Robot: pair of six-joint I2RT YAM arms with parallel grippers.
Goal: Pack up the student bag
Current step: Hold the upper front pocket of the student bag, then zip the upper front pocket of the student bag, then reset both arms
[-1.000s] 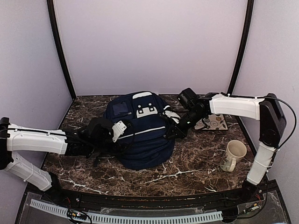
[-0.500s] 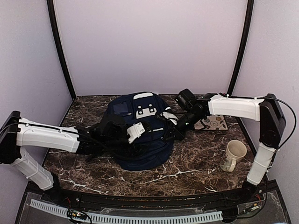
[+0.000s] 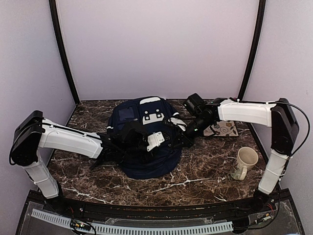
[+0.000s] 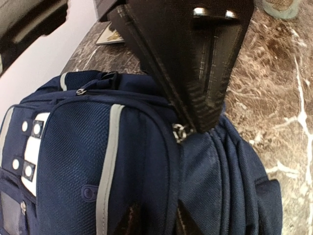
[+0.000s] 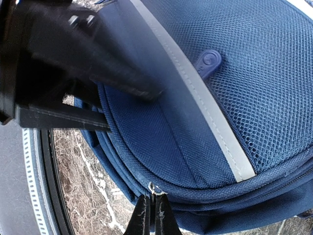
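Student bag lies against right hand, its zip pull pinched.

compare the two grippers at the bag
The right gripper is shut on a zip pull; the left gripper's fingers are apart over the student bag's fabric. The right gripper reaches in from the right, the left gripper across the bag from the left. Both are black.

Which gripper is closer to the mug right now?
Right. The right gripper is at the student bag's right edge, toward the mug; the left gripper is over the bag's middle, farther off.
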